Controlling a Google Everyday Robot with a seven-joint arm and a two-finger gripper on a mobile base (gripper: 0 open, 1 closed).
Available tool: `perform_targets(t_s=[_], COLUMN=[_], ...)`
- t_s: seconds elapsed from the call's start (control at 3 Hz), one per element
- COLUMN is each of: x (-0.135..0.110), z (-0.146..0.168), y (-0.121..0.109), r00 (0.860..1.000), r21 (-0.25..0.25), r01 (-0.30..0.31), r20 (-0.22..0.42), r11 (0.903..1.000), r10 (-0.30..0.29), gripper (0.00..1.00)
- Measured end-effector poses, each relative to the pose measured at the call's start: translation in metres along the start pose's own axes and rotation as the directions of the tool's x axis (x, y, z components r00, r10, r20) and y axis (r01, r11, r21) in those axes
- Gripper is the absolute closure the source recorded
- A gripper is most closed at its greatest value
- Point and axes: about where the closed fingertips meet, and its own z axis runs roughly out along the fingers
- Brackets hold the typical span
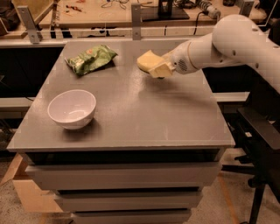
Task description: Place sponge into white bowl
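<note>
The pale yellow sponge (146,60) is at the back middle of the grey table (144,118), held a little above the surface. My gripper (155,68) comes in from the right on the white arm and is shut on the sponge's right end, with its yellowish padded fingers (161,70) just below and to the right of it. The white bowl (72,108) stands upright and empty near the table's front left, well apart from the gripper.
A green snack bag (91,58) lies at the back left of the table. A workbench with tools (131,11) runs behind the table. A dark chair or stand (260,131) is at the right. Drawers sit under the tabletop.
</note>
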Motion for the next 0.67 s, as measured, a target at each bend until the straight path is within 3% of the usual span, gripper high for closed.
perform_targets(t_s=[0.33, 0.67], x=[-0.0078, -0.0086], z=[-0.0348, -0.034], y=[0.0127, 0.0147], r00=[0.998, 0.998], r21=[0.009, 0.005], r01=[0.04, 0.044], r20=[0.041, 0.04], r11=[0.9992, 0.999], r10=[-0.04, -0.044], gripper=[1.0, 1.0])
